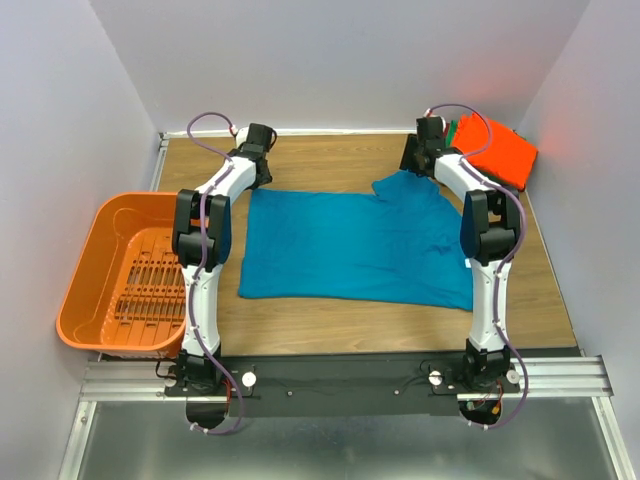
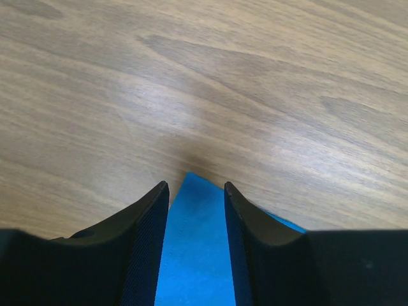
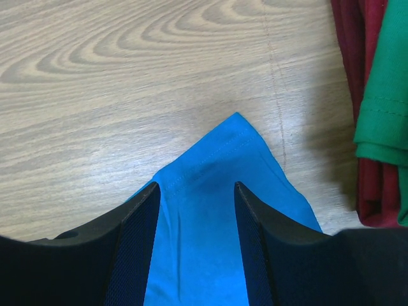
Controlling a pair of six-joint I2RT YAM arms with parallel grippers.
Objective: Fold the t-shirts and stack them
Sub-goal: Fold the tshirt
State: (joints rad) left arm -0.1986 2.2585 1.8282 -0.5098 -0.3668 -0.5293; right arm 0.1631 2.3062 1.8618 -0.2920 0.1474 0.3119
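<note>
A teal-blue t-shirt lies spread flat in the middle of the wooden table. My left gripper is at the shirt's far left corner. In the left wrist view the left gripper is open, its jaws on either side of that corner. My right gripper is at the far right sleeve. In the right wrist view the right gripper is open over the sleeve's hemmed corner. Folded shirts are stacked at the far right: orange on top, green and dark red beneath.
An orange plastic slotted basket stands off the table's left edge. White walls close in the back and both sides. The stack sits tight in the far right corner, just right of my right gripper.
</note>
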